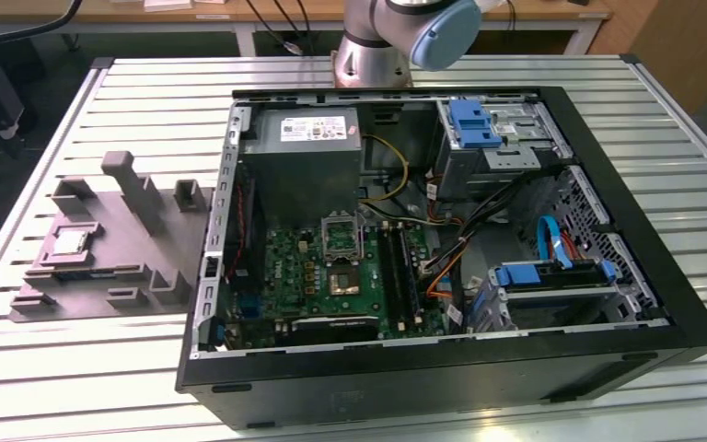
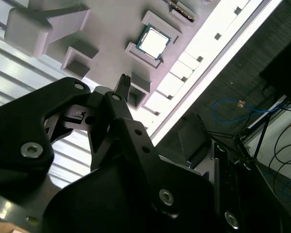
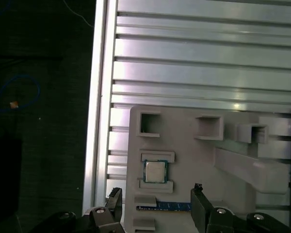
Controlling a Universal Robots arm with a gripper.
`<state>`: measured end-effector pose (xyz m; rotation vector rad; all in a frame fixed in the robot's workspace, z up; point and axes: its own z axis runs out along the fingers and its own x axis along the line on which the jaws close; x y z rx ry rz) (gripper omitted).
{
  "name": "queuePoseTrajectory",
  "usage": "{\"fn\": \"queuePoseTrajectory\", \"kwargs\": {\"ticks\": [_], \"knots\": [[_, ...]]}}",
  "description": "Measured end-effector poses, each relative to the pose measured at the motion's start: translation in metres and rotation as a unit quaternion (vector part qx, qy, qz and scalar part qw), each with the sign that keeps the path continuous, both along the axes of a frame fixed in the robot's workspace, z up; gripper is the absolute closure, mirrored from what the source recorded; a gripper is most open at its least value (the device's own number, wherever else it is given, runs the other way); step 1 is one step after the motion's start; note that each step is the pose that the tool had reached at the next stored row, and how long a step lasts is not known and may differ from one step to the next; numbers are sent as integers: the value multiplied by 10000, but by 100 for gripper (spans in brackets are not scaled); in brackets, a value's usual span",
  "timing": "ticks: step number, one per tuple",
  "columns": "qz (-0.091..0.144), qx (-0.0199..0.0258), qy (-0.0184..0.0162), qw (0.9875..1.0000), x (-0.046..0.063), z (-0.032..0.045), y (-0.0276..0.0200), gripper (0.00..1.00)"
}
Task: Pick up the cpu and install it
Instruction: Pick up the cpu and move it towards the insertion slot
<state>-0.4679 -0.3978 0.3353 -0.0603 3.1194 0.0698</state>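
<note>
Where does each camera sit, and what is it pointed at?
Exterior view: high up, looking down on the open computer case and grey tray; the arm's base shows.
First wrist view: on the arm, looking down at the cpu in the tray; the open gripper shows.
Second wrist view: on the arm, looking slantwise past the gripper's links at the cpu.
All share the cpu and tray.

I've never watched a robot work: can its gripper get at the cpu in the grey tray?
Probably yes: the cpu lies uncovered in the grey tray, and the open gripper hangs over the tray close by, with nothing between them.
</note>
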Motion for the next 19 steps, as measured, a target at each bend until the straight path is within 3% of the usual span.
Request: {"fn": "queuePoseTrajectory", "kwargs": {"ticks": [8,9,19], "knots": [[2,1,-1,10000,-1,-42,-3,35],[2,1,0,10000,-1,-46,-3,42],[3,11,0,10000,-1,-80,-3,42]]}}
